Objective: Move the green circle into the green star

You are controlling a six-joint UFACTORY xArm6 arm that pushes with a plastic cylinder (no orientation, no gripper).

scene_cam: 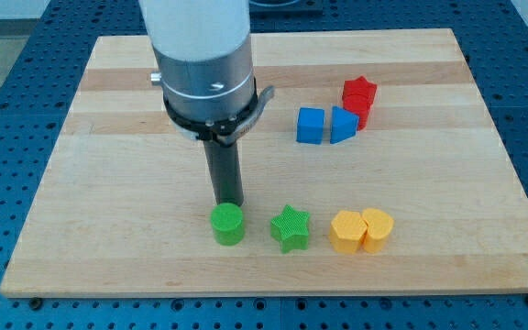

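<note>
The green circle (pixel 227 224) stands near the board's bottom edge, left of centre. The green star (pixel 291 227) lies a short way to its right, with a small gap between them. My tip (pixel 228 203) is at the end of the dark rod, right behind the green circle's top edge, touching or nearly touching it. The white and grey arm body (pixel 202 55) rises above the rod.
A yellow hexagon (pixel 346 231) and a yellow heart (pixel 378 228) sit together to the right of the star. A blue cube (pixel 311 126), a blue triangle (pixel 341 125) and a red star (pixel 359 95) cluster at the upper right. The wooden board (pixel 108 183) lies on a blue table.
</note>
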